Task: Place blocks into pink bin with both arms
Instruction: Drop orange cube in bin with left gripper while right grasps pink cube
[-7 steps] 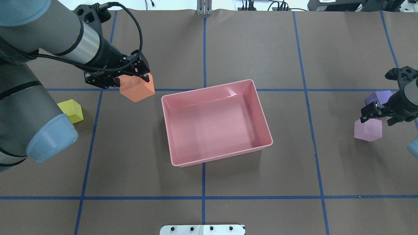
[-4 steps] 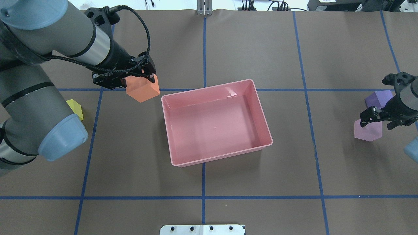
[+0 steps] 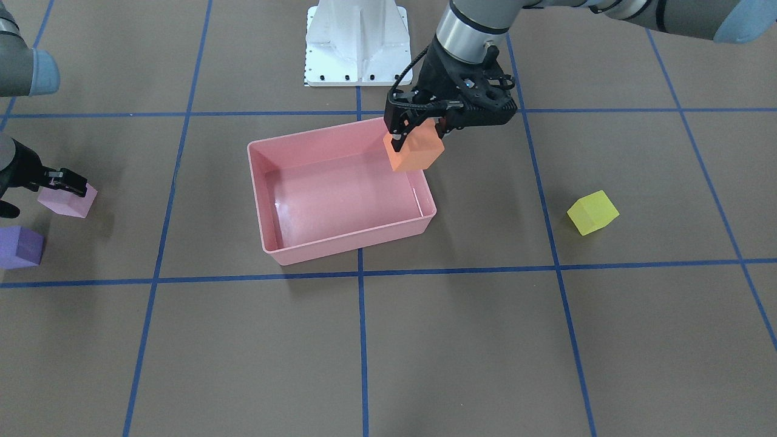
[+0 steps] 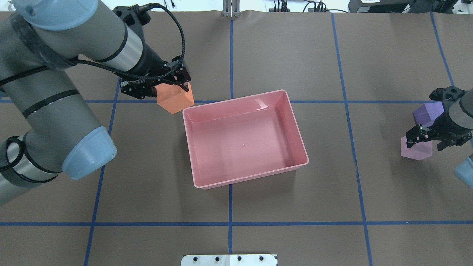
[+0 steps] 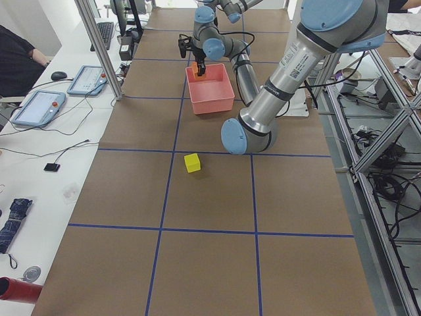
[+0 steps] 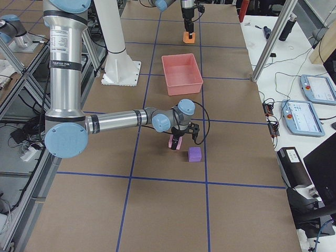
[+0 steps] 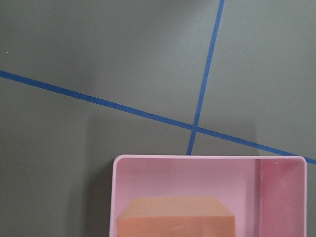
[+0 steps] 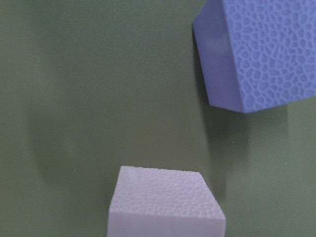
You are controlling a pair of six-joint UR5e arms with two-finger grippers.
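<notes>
My left gripper [image 4: 173, 85] is shut on the orange block [image 4: 174, 99] and holds it in the air over the pink bin's [image 4: 236, 99] corner; the front view shows the block [image 3: 414, 153] above the bin's rim [image 3: 340, 249]. The left wrist view shows the orange block [image 7: 175, 217] over the bin's floor. My right gripper [image 4: 424, 140] is low over the light pink block [image 4: 415, 152], fingers open on either side of it. The block rests on the table. The purple block [image 4: 428, 112] sits just behind it. The yellow block [image 3: 592, 212] is hidden by my left arm in the overhead view.
The bin holds no blocks. The white pedestal base [image 3: 355, 42] stands at the robot's side of the table. Blue tape lines cross the brown table cover [image 4: 236, 223]. Tablets and an operator are beside the table in the left view.
My left arm has carried the orange block to the right, up to the bin's corner. My right gripper has dropped lower over the light pink block. The arm now hides the yellow block.
</notes>
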